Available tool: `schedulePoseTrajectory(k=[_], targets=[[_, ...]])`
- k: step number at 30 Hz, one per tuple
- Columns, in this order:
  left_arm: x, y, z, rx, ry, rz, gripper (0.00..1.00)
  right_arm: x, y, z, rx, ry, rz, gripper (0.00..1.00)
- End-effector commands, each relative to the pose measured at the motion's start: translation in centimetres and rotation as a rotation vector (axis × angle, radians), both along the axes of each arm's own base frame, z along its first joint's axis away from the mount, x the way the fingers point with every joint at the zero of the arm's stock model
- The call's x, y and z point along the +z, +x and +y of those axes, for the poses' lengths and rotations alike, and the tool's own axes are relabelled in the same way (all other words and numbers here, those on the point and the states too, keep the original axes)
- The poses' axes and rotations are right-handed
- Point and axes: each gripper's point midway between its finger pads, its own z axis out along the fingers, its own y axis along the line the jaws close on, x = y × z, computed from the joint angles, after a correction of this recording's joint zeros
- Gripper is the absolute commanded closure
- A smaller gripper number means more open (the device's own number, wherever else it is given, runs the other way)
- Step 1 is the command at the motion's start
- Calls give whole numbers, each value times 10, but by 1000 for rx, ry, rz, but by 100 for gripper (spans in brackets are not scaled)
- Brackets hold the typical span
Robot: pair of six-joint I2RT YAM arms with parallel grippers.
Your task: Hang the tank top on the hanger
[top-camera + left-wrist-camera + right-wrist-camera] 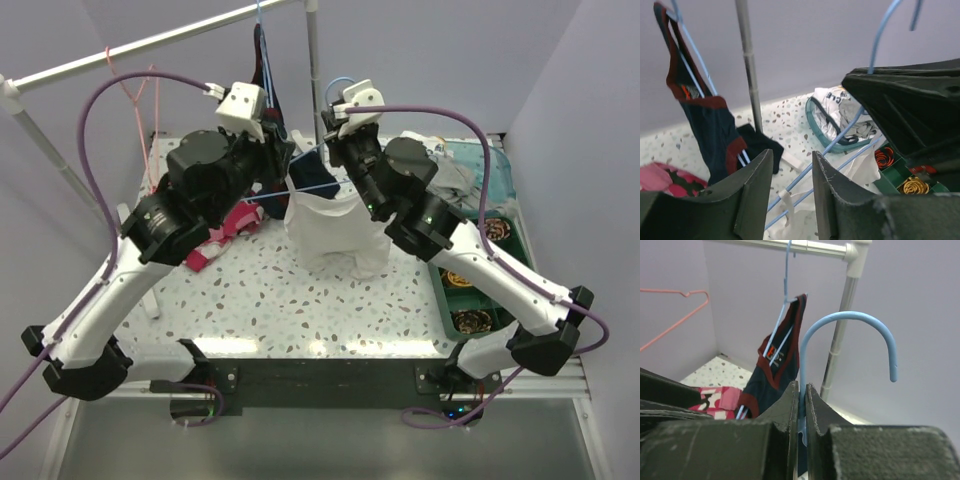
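Tank top (pixel 335 235) hung below hanger (pixel 315 187) at centre of table (pixel 280 300), lower part on the tabletop, between both arms. Hanger neck sat between fingers of right gripper (pixel 802 390). Behind, hanging garment (pixel 710 125) on rail (pixel 150 43); bare hanger (pixel 705 292) further left. Bunched garment (pixel 228 238) lay left of tank top. Basket (pixel 495 170) back right; compartment tray (pixel 438 282) along right edge.

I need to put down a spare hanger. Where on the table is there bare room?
The near strip of table, between the pink garment and the green tray, in front of the tank top, is bare. The right side is crowded by the tray and the basket of clothes.
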Motion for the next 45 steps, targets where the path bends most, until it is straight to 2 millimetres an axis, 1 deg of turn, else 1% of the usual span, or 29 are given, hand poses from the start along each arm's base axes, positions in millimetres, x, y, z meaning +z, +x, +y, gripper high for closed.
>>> schedulePoseTrajectory(k=[1, 2, 3, 4, 5, 6, 7, 8, 9, 11, 12, 13, 14, 15, 16, 19, 20, 22, 24, 26, 28, 32, 34, 35, 37, 38, 41, 44, 45], targets=[[56, -31, 7, -161, 73, -236, 54, 36, -15, 2, 74, 19, -55, 100], [69, -44, 13, -190, 64, -289, 52, 40, -17, 4, 92, 31, -56, 100], [66, -51, 9, -240, 87, -315, 49, 46, -22, 6, 122, 33, -60, 100], [73, -60, 16, -244, 74, -340, 48, 47, -25, 6, 141, 26, -52, 100], [68, -63, 16, -263, 92, -334, 47, 49, -28, 9, 162, 27, -49, 100], [67, -66, 17, -277, 112, -339, 46, 57, -33, 7, 181, 35, -59, 100], [64, -68, 15, -295, 126, -332, 46, 58, -37, 10, 210, 28, -56, 100], [58, -74, 10, -344, 140, -320, 46, 60, -40, 10, 226, 30, -58, 100], [58, -78, 7, -374, 145, -323, 45, 62, -45, 7, 239, 34, -64, 100], [51, -85, -2, -443, 157, -302, 45, 63, -48, 5, 251, 40, -63, 100], [53, -88, -4, -462, 153, -296, 44, 60, -49, 5, 253, 37, -59, 100], [44, -83, -12, -480, 171, -264, 44, 61, -51, 2, 254, 38, -61, 100], [35, -86, -19, -527, 189, -234, 44, 59, -52, 2, 260, 39, -57, 100], [33, -86, -23, -550, 199, -228, 44, 55, -52, 3, 263, 33, -51, 100], [22, -80, -31, -567, 220, -197, 44, 56, -54, 1, 265, 36, -54, 100], [11, -66, -32, -595, 233, -170, 44, 55, -56, -1, 270, 42, -49, 100], [12, -61, -26, -629, 210, -168, 44, 55, -57, -1, 274, 44, -48, 100], [15, -56, -22, -649, 194, -169, 44, 54, -58, -1, 276, 43, -44, 100], [20, -58, -22, -683, 179, -186, 44, 52, -58, 0, 280, 40, -40, 100], [19, -62, -26, -722, 171, -184, 44, 51, -58, 0, 278, 39, -39, 100], [15, -62, -28, -736, 168, -172, 46, 48, -56, 1, 277, 35, -34, 100], [-5, -66, -32, -781, 185, -136, 49, 47, -55, 2, 270, 27, -35, 100], [-9, -69, -31, -792, 184, -133, 50, 46, -53, 4, 269, 21, -36, 100], [-17, -68, -32, -794, 187, -116, 50, 46, -53, 4, 269, 20, -37, 100], [-22, -66, -32, -786, 189, -105, 50, 46, -53, 5, 274, 20, -37, 100], [-29, -63, -32, -781, 196, -88, 51, 47, -54, 5, 277, 22, -37, 100], [-37, -59, -31, -764, 202, -73, 51, 49, -54, 8, 288, 29, -35, 100], [-35, -60, -31, -760, 190, -87, 54, 47, -54, 12, 299, 32, -29, 100], [-32, -60, -31, -757, 185, -95, 57, 46, -53, 13, 298, 29, -26, 100]])
